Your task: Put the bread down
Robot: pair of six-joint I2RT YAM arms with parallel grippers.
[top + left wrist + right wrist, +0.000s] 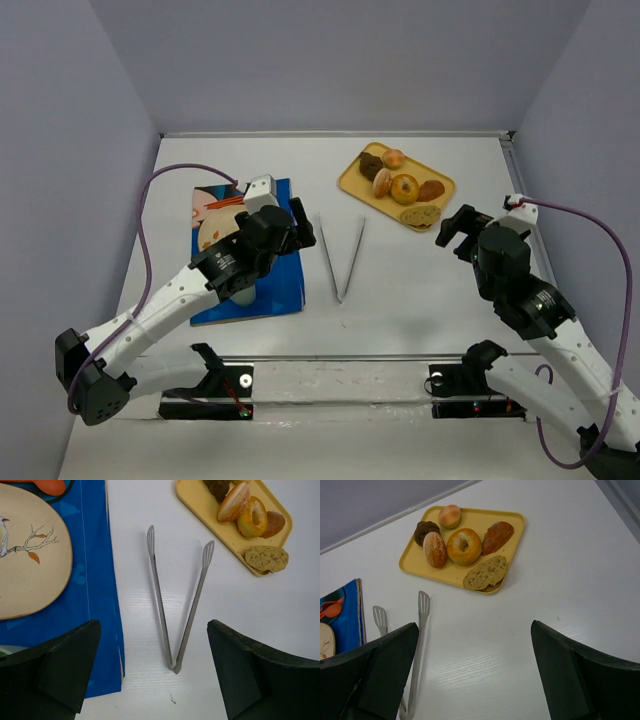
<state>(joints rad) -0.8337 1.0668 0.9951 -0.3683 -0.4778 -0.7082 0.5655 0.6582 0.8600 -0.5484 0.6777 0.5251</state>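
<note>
Left gripper (154, 627), jaws spread wide and holding nothing, hovers above metal tongs (160, 600) lying in a V on the white table (260, 610). Just left of the tongs, a cream plate (30, 570) with a bird drawing rests on a blue placemat (100, 580). Right gripper (473, 626), also open and empty, hangs over the table near a yellow tray (412, 562). The bread lies on that tray: bagel (464, 546), seeded slice (486, 572), dusted roll (435, 549), dark muffin (426, 530), round bun (450, 516), brown pastry (497, 536).
</note>
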